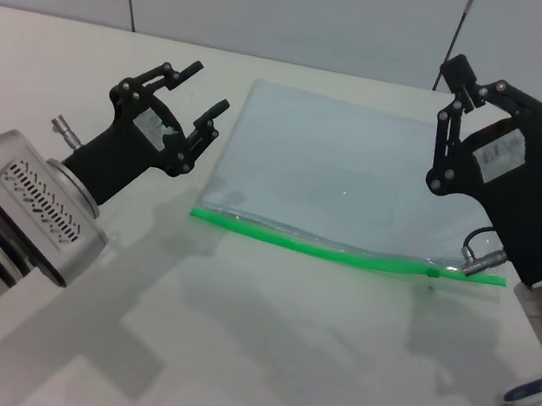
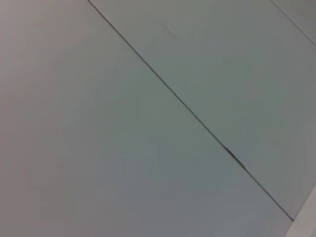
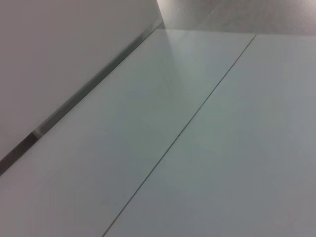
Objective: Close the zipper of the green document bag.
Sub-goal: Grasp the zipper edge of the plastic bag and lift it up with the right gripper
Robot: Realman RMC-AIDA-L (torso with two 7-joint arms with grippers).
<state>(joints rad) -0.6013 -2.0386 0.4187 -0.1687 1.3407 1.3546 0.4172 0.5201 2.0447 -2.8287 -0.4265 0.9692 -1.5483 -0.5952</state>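
The green document bag (image 1: 337, 167) lies flat on the white table (image 1: 260, 353) in the head view, a translucent pale blue pouch. Its green zipper (image 1: 315, 247) runs along the edge nearest me, with the small slider (image 1: 433, 273) close to its right end. My left gripper (image 1: 204, 89) hovers open just left of the bag's left edge, holding nothing. My right gripper (image 1: 460, 76) is raised over the bag's far right corner, its fingertips together and empty. Both wrist views show only plain panels with seams; neither the bag nor the zipper appears there.
A grey panelled wall (image 1: 299, 5) rises behind the table's far edge. The right arm's body (image 1: 519, 198) stands over the bag's right side, near the zipper's right end. Bare table stretches in front of the zipper.
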